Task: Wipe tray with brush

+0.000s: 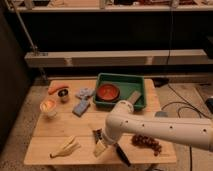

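Smooth green plastic tray (122, 81), matt wood table (52, 131), glossy white arm (165, 131) w/ gripper (99, 138) low at table front.

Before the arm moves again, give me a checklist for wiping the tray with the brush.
1. Brush found: ok. The brush lies on the table near its front edge, under the arm.
2. Gripper near brush: ok. The gripper is low over the table front, right over the brush.
3. Brush held: not yet.
4. Tray floor free to wipe: not ok. A red bowl and a grey block sit in the tray.
5. Nearby clutter: not ok. Grapes lie close on the right.
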Available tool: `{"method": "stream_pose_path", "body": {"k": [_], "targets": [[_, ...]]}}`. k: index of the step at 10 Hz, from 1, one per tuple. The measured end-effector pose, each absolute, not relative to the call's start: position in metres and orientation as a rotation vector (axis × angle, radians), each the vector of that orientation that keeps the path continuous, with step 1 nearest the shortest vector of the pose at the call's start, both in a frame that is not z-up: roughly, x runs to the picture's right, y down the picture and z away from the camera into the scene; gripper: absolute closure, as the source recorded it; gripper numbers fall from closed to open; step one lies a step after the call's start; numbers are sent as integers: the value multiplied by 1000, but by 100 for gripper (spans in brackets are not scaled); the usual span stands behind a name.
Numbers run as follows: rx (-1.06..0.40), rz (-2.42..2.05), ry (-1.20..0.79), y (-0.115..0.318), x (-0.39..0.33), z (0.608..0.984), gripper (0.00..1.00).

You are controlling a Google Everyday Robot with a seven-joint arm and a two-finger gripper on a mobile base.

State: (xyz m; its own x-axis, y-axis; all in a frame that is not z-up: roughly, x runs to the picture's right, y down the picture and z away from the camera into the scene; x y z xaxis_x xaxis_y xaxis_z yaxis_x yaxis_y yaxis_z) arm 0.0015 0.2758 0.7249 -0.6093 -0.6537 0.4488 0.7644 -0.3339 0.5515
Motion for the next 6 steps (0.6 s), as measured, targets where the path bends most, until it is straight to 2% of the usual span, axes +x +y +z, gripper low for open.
{"method": "stream_pose_path", "body": {"k": [6], "targets": [[-263, -1967, -872, 283, 10, 737, 20]]}}
